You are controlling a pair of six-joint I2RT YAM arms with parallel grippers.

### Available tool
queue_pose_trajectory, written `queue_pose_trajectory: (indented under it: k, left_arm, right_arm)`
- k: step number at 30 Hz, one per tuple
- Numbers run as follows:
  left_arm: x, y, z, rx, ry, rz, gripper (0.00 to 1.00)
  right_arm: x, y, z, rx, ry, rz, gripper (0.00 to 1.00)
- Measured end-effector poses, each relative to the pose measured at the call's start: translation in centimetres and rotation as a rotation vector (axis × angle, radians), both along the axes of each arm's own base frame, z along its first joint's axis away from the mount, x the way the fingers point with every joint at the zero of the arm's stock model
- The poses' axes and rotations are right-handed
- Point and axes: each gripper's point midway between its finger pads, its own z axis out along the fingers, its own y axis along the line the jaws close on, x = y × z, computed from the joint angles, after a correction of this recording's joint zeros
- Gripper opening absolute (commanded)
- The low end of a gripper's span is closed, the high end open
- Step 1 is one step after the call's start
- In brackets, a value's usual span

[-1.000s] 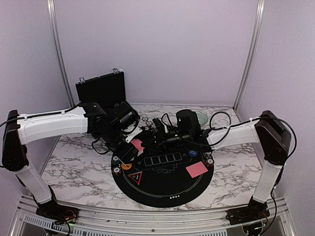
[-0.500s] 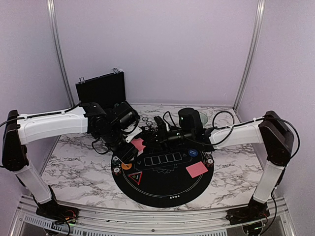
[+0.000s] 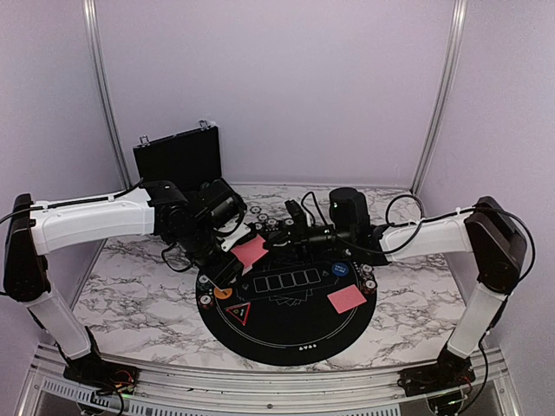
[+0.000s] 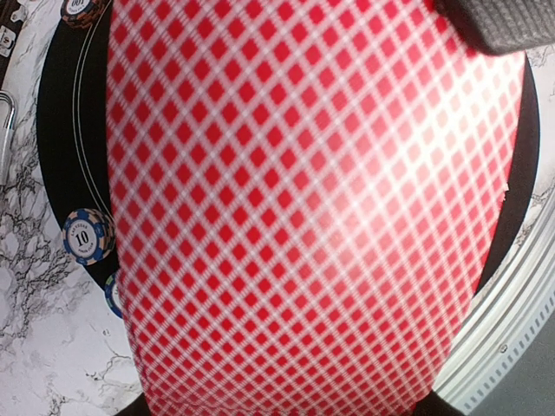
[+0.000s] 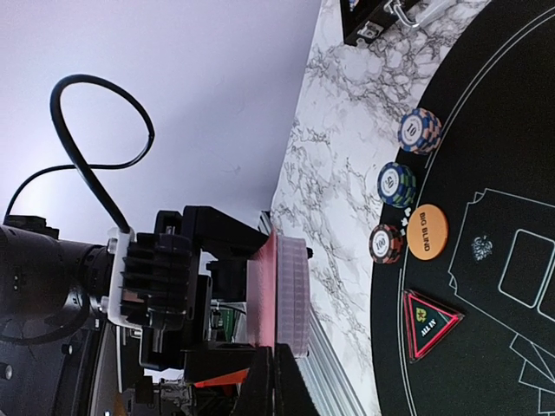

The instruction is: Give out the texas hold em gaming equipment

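My right claw (image 3: 277,240) is now pinching fully closed and drawing back rightward, seemingly peeling the top card (image 3: 256,249) off the deck (image 4: 312,208). My left claw (image 3: 241,256) is gripping that deck, partly spread, above the mat's (image 3: 286,334) far-left edge, so another deal is getting under way. The black case (image 3: 178,158) is standing open behind; I cannot tell what it is holding

The black mat's (image 3: 290,334) far rim is crowded by the left end effector (image 3: 241,257) with its card deck (image 3: 251,250) and by the right end effector (image 3: 276,238); nearer, room seems left.
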Motion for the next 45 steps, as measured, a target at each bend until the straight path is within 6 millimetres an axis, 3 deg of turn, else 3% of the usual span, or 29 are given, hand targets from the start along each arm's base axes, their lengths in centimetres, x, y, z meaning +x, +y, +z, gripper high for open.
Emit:
queue_pose_trajectory:
  k: [11,27,35,40,45]
  left_arm:
    - [0.0,0.1,0.0,0.001,0.000,0.001,0.50]
    - [-0.4,1.0,-0.2,0.008,-0.002,0.010,0.50]
    - [-0.5,1.8,-0.4,0.011,0.002,0.025,0.50]
    - [-0.1,2.5,0.1,-0.001,-0.007,0.045,0.50]
    - [0.4,3.1,0.6,-0.012,-0.017,0.062,0.50]
  right_arm:
    - [0.8,-1.4,1.1,0.045,0.007,-0.023,0.00]
    - [1.5,-2.0,1.7,0.069,0.010,-0.036,0.00]
    - [2.9,-3.0,1.7,0.068,0.002,-0.067,0.00]
    - [4.9,-2.4,0.6,0.034,-0.015,-0.082,0.00]
    - [7.2,-0.9,-2.2,-0.019,-0.016,-0.080,0.00]
